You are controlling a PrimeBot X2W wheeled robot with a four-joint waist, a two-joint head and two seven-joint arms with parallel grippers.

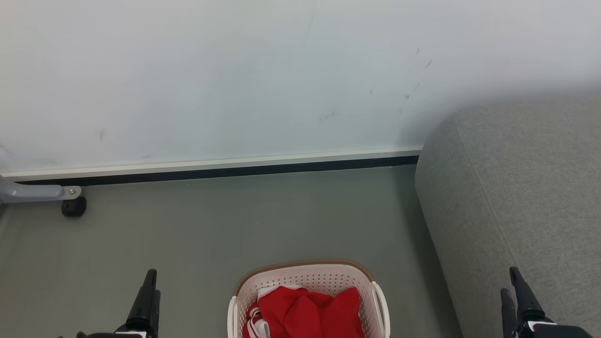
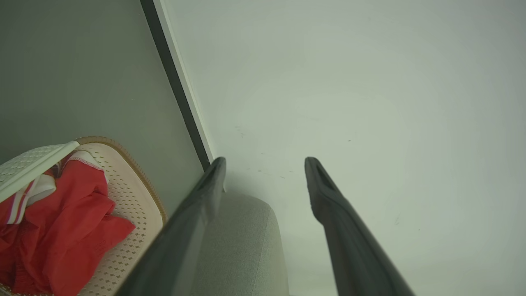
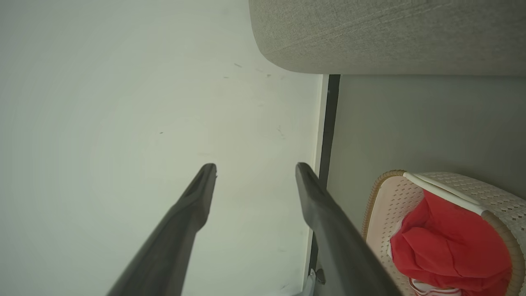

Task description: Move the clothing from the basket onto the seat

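Observation:
The cream perforated basket [image 1: 324, 278] with a brown rim stands on the floor at the bottom middle of the head view, and red clothing [image 1: 312, 312] with white trim lies bunched inside it. The grey seat [image 1: 516, 202] fills the right side. My left gripper [image 1: 150, 281] rises at the lower left, well left of the basket. My right gripper [image 1: 512, 284] rises at the lower right, in front of the seat. In the wrist views both the left gripper [image 2: 265, 164] and the right gripper [image 3: 254, 170] are open and hold nothing. The basket [image 2: 135, 205] [image 3: 386, 205], clothing [image 2: 70, 222] [image 3: 448, 242] and seat [image 2: 242, 242] [image 3: 390, 33] appear there too.
A pale wall with a white and black baseboard [image 1: 211, 169] runs across behind the basket. A grey metal leg with a black caster [image 1: 73, 206] stands at the far left by the wall. Grey-green floor [image 1: 235, 225] stretches between the wall and the basket.

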